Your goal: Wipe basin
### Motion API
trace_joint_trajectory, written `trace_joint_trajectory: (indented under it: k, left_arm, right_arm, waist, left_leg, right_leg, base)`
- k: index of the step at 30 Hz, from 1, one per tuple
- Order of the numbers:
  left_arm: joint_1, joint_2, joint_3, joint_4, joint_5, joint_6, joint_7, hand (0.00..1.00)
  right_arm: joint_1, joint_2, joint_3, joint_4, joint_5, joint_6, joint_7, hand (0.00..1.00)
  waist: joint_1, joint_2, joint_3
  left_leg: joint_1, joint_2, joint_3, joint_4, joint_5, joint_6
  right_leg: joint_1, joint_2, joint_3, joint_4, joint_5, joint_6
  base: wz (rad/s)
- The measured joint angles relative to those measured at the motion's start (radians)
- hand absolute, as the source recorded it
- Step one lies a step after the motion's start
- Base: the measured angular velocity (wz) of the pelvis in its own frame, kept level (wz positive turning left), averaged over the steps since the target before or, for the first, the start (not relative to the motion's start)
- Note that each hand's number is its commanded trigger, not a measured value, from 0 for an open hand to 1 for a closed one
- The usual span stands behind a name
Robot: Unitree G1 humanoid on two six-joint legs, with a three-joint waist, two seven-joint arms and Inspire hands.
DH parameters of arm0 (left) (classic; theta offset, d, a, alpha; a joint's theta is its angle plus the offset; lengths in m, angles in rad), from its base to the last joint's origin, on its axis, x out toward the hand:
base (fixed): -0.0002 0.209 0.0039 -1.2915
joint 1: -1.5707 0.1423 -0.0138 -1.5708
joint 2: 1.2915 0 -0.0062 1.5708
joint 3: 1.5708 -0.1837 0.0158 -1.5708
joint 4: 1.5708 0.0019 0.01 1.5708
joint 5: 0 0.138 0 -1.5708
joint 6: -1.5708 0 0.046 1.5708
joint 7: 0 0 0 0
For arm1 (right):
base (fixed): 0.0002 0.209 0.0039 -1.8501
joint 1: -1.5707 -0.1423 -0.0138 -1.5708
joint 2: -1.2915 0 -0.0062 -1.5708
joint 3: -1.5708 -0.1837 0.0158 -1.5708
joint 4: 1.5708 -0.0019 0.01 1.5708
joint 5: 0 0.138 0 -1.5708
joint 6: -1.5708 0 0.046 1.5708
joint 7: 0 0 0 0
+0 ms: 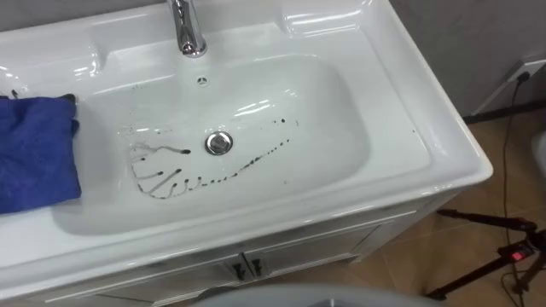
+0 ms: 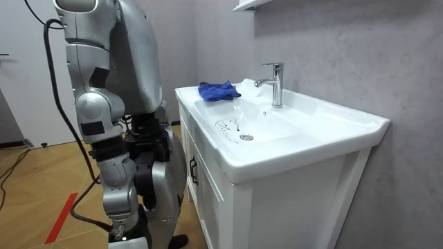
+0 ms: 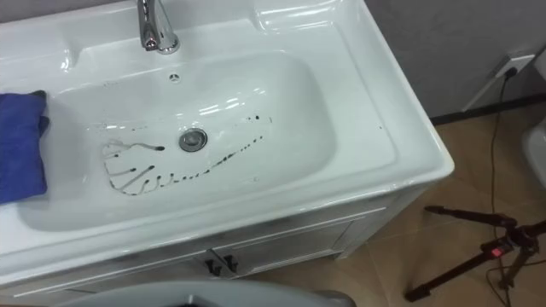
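Observation:
The white basin (image 1: 375, 183) has dark streaks (image 1: 175, 181) fanned out left of and below the drain (image 1: 219, 142), and a dotted line of specks (image 1: 264, 153) to the drain's right. A blue cloth (image 1: 34, 153) lies crumpled on the basin's left rim, partly over the bowl's edge; in the room view the blue cloth (image 2: 218, 90) sits at the far end of the counter. I stand in front of the vanity. My right arm hangs at my side, with the right hand (image 2: 127, 236) at the room view's bottom edge.
A chrome faucet (image 1: 186, 30) stands behind the bowl. Below are white cabinet doors with dark handles (image 1: 246, 268). On the floor to the right stand a dark tripod (image 1: 499, 251) and a cable running to a wall outlet (image 1: 522, 75).

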Motion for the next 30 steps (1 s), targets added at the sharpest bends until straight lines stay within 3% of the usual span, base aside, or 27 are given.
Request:
trace_joint_trajectory:
  k: [14,23,30]
  left_arm:
    - [-0.001,0.007,0.002,-0.005,0.027,-0.004,-0.014,0.00]
    - [-0.001,0.006,0.003,0.001,0.016,-0.005,0.030,0.00]
    - [0.002,0.005,0.004,0.016,-0.032,0.000,0.059,0.00]
  right_arm:
    - [0.002,0.001,-0.018,0.001,-0.001,0.000,-0.004,0.00]
    - [0.018,0.002,-0.034,0.006,-0.002,0.001,-0.020,0.00]
    - [0.026,0.004,-0.034,0.013,-0.001,0.022,-0.025,0.00]
  waist:
    - [-0.003,-0.022,-0.0013]
    - [-0.015,-0.022,-0.0012]
    - [-0.001,-0.022,-0.0010]
  left_leg:
    - [0.001,-0.002,0.009,0.000,0.001,0.000]
    - [0.005,0.000,0.008,0.007,0.000,-0.001]
    - [0.021,0.002,0.011,-0.005,-0.001,-0.003]
  right_leg:
    - [-0.002,0.000,0.024,-0.017,-0.003,-0.004]
    - [-0.003,0.001,0.023,-0.004,-0.003,-0.004]
    - [0.001,0.002,0.036,0.007,-0.003,-0.004]
  base:
    - [-0.01]
    - [0.00]
    - [-0.05]
